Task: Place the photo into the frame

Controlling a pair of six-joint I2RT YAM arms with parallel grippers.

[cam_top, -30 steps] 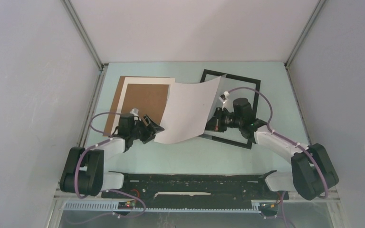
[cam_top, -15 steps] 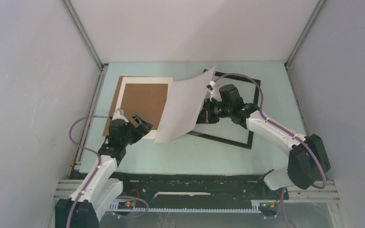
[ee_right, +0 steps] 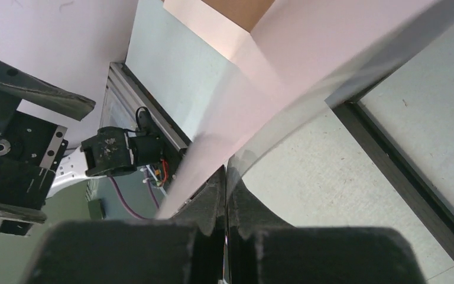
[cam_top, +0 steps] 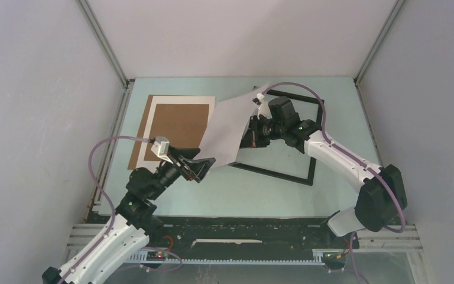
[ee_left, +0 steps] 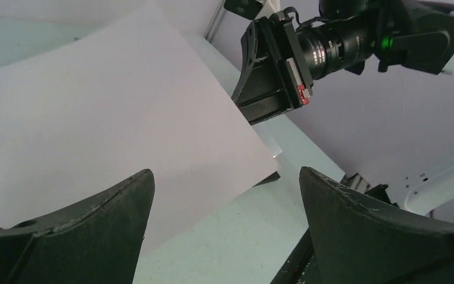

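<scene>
My right gripper [cam_top: 254, 131] is shut on the right edge of the photo [cam_top: 227, 127], which shows only its plain white back. The sheet hangs tilted and curved, its near corner low over the table. It covers the left part of the black frame [cam_top: 272, 173], which lies flat on the table. In the right wrist view the photo [ee_right: 284, 65] runs out from the closed jaws of the right gripper [ee_right: 226, 177] above the frame's edge [ee_right: 390, 160]. My left gripper [cam_top: 206, 167] stands open just left of the sheet's near corner. Nothing is between its fingers, and it [ee_left: 224, 171] faces the photo [ee_left: 112, 112].
A brown cardboard board [cam_top: 177, 124] lies under a white mat sheet [cam_top: 180, 99] at the back left of the table. Grey walls close in both sides and the back. A black rail [cam_top: 242, 228] runs along the near edge between the arm bases.
My left gripper opened wide and drew back from the sheet's near corner. My right gripper carried the photo's edge toward the back, so the sheet hangs steeper over the frame's left side.
</scene>
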